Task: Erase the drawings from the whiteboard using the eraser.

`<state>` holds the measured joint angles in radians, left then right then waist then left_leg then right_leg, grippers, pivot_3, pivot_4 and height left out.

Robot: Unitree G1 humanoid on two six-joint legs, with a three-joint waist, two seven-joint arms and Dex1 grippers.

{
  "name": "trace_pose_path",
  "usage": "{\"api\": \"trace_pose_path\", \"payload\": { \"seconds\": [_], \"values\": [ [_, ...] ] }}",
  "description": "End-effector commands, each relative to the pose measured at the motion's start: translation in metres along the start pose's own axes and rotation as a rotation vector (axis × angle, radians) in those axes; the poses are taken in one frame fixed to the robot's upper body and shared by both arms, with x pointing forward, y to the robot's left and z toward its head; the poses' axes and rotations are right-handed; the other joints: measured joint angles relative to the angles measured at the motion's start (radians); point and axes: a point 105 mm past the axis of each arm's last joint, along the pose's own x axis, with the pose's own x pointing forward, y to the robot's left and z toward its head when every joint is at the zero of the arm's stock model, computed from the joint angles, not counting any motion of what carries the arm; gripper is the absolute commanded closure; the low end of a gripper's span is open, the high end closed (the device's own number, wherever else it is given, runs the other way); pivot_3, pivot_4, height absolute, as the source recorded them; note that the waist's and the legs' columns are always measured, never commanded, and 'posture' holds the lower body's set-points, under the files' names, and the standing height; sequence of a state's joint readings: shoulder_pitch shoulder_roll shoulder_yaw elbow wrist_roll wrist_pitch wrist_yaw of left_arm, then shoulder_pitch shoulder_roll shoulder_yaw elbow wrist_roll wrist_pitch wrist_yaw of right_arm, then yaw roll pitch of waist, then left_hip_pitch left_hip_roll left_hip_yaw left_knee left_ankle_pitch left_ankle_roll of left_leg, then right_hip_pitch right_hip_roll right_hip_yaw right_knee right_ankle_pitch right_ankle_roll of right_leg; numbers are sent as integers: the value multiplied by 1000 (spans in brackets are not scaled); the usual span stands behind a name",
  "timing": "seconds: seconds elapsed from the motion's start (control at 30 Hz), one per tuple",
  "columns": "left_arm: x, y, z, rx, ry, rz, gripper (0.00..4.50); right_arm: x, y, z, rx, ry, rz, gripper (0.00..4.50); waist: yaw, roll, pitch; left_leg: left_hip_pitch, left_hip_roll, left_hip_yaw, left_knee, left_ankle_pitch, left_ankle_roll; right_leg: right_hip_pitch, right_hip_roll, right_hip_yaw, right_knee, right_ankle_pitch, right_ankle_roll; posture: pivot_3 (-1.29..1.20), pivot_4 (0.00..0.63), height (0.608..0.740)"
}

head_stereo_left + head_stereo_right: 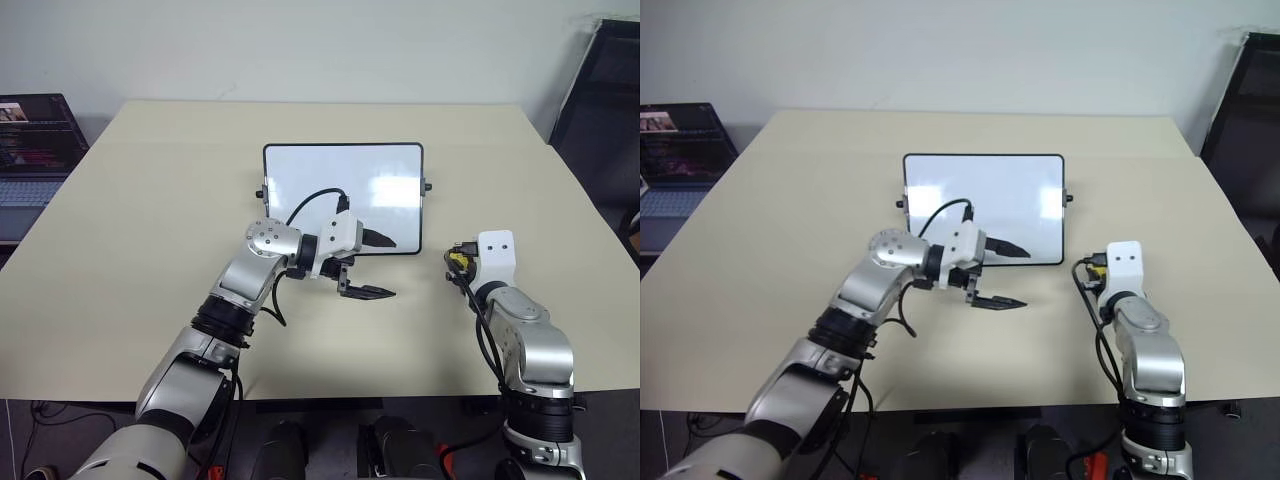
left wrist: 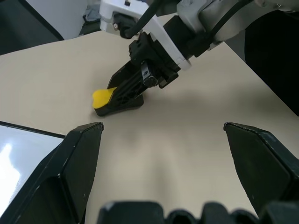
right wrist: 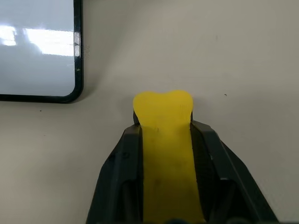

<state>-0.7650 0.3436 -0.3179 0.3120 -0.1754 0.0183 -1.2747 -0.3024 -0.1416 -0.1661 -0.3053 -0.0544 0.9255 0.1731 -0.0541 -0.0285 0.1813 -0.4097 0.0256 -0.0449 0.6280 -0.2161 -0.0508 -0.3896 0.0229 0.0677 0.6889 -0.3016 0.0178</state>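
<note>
The whiteboard (image 1: 340, 190) lies flat at the table's middle, its visible face plain white with glare. The drawings are out of view, and my left gripper covers part of the board's near edge. That left gripper (image 1: 392, 268) is open and empty, hovering over the board's near right corner and pointing right. The yellow eraser (image 3: 163, 116) is held just right of the board. My right gripper (image 1: 455, 262) is shut on the eraser (image 2: 103, 97), its fingers pressing both long sides, with the yellow tip sticking out in front.
The beige table (image 1: 150, 250) has bare room on all sides of the board. An open laptop (image 1: 35, 140) stands off the table's left edge. A dark piece of furniture (image 1: 600, 90) stands beyond the far right corner.
</note>
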Motion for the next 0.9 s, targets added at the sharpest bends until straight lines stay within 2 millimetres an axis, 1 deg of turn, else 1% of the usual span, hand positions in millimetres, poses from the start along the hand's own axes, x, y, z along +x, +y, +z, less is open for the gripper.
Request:
{"api": "trace_pose_path", "payload": {
  "seconds": [0.03, 0.13, 0.2, 0.3, 0.37, 0.43, 0.5, 0.57, 0.63, 0.67, 0.7, 0.77, 0.83, 0.9],
  "values": [
    [2, -1, 11, 35, -24, 3, 0, 0, -5, 18, 8, -75, -9, 1902, 0, 0, 0, 0, 0, 0, 0, 0, 0, 0, 0, 0, 0, 0, 0, 0, 150, 740],
    [-1, -2, 9, 11, -23, 25, 0, 0, -7, 21, 10, -91, -12, 803, 0, 0, 0, 0, 0, 0, 0, 0, 0, 0, 0, 0, 0, 0, 0, 0, 150, 740],
    [-5, 0, 8, -10, -22, 55, 0, -1, -6, 28, -3, -125, -2, 51, 0, 0, 0, 0, 0, 0, 0, 0, 0, 0, 0, 0, 0, 0, 0, 0, 150, 740],
    [-16, 6, 6, -55, -25, 138, 0, -10, 4, 46, -21, -213, 62, 18, 0, 0, 0, 0, 0, 0, 0, 0, 0, 0, 0, 0, 0, 0, 0, 0, 150, 740],
    [-29, 10, 5, -98, -26, 217, 0, -21, 16, 58, -44, -277, 128, 18, -3, 0, 0, 0, 0, -1, 0, 0, 0, 0, 0, 0, 0, 0, 0, 0, 150, 740],
    [-45, 14, 4, -165, -45, 342, 0, -34, 26, 63, -51, -319, 187, 18, -4, 0, 0, 0, 1, -1, 0, 0, 0, 0, 0, 0, 1, 0, 0, 0, 150, 740],
    [-61, 12, 3, -218, -67, 484, 0, -46, 28, 64, -89, -362, 180, 18, -3, 0, 0, 0, 2, -3, 0, 0, 0, 0, 0, -1, 0, 0, 0, 0, 150, 740],
    [-78, 9, -1, -281, -84, 653, 0, -57, 27, 65, -111, -433, 154, 18, -1, 0, 0, 0, 2, -6, 0, 0, 0, 0, -4, -1, -1, 0, 0, 0, 150, 740],
    [-87, 3, -5, -319, -81, 770, 0, -66, 24, 68, -123, -520, 146, 18, 2, 0, 0, -1, 1, -6, 0, 0, 0, 0, -6, -2, -1, -1, 1, 0, 150, 740],
    [-92, 0, -9, -340, -78, 843, 0, -69, 19, 66, -137, -551, 111, 18, 3, 0, 0, -1, 0, -6, 0, 0, 0, 0, -7, -1, -1, -1, 1, 0, 150, 740],
    [-103, -5, -15, -349, -63, 926, 0, -72, 19, 63, -135, -573, 89, 18, 5, 0, 0, -1, 0, -6, 1, 0, 0, 1, -7, -2, -1, 0, 1, 0, 150, 740],
    [-126, -20, -33, -362, -10, 1125, 0, -77, 21, 49, -191, -600, 69, 18, 7, 0, -2, 0, 0, -5, 1, 0, 0, 2, -7, -1, -2, 0, 2, 0, 150, 740],
    [-131, -30, -40, -366, 22, 1234, 0, -79, 12, 38, -180, -604, 59, 18, 9, 0, -2, 3, 0, -5, 0, 0, 0, 4, -7, 0, -3, 0, 2, 0, 150, 740],
    [-137, -39, -47, -362, 51, 1307, 0, -81, 9, 28, -99, -607, 71, 18, 14, -1, -2, 3, 0, -5, 0, 0, 0, 4, -7, 0, -2, 0, 2, 0, 150, 740]
  ]
}}
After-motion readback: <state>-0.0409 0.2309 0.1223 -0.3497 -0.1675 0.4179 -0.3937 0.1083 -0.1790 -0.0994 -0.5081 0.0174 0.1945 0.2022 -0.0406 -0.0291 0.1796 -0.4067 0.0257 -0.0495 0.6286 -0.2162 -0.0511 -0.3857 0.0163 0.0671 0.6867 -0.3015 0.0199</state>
